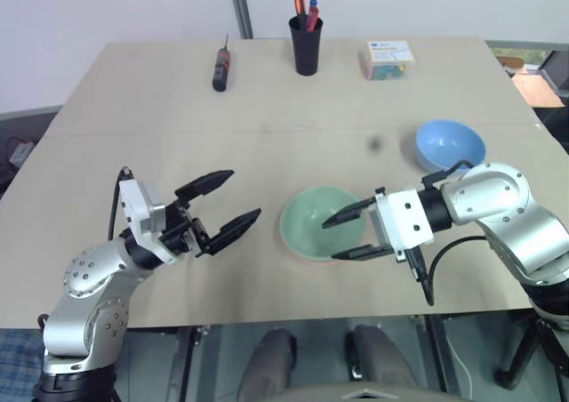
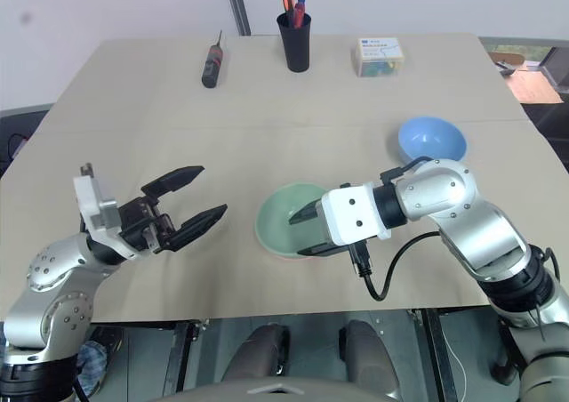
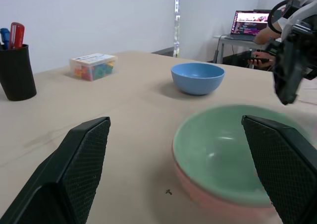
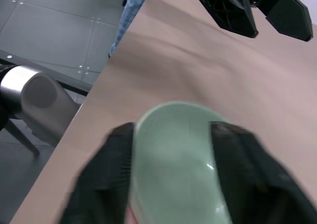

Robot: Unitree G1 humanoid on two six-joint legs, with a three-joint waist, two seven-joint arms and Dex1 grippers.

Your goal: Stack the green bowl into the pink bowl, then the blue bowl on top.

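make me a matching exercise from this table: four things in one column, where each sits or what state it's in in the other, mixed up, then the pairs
Things:
1. green bowl
2. blue bowl
3. black pen cup
4. left gripper

Places or states:
A. at the table's far edge, holding pens
B. nested inside the pink bowl
C. open, holding nothing
D. alone on the table, past the right arm

Pairs: 1-B, 2-D, 3-A, 4-C
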